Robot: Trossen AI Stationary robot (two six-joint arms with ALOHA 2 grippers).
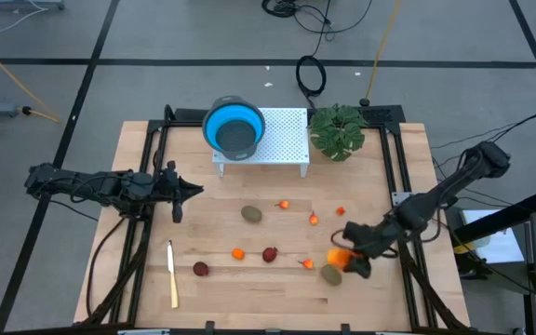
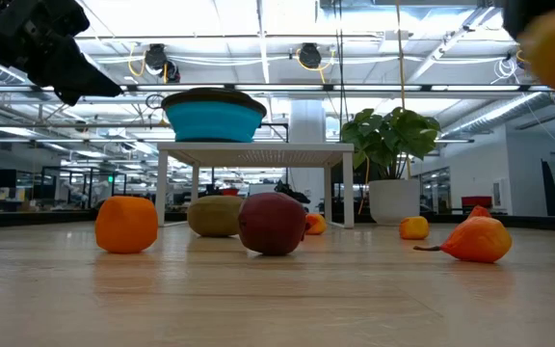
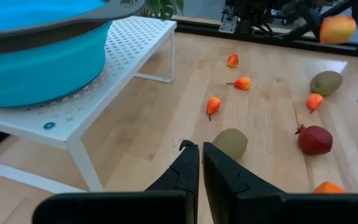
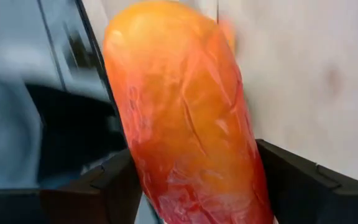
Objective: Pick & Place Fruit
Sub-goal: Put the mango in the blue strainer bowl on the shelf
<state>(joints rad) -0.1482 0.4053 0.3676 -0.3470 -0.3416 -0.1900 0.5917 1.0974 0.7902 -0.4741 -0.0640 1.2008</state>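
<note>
Open hall w/ ceiling lights behind; grey floor around a pale wood worktop (image 1: 249,279) on a black frame.

Fixed items, far side:
- White perforated shelf (image 1: 282,140) at far centre, blue bowl (image 1: 234,127) on its left part.
- Plant (image 1: 339,130) in a white pot, just right of the shelf.
- Cream knife (image 1: 172,273) flat on the worktop, near left.

Left arm: hangs over the left side of the worktop, well apart from the fruit. Left pincer (image 1: 192,192) pressed together, pinching nothing; in the wrist view its fingers (image 3: 189,168) meet at the tips.

Right arm: reaches in from the right edge. Right pincer (image 1: 347,251) over the near-right part of the worktop, pinching the mango (image 4: 185,118), an oblong red-orange-yellow piece. Jaws spread wide around it, one on each side, touching it. In the low view the mango shows high at the right edge, clear of the worktop.

Loose fruit on the worktop:
- Kiwi (image 1: 251,214) mid-worktop; second kiwi (image 1: 332,274) near right, just beside the right pincer.
- Dark red balls: one (image 1: 270,254) near centre, one (image 1: 200,269) near left, close to the knife.
- Orange ball (image 1: 238,252) left of the centre red ball.
- Small orange-red pieces (image 1: 314,220) scattered between centre and right, all apart from each other.
</note>
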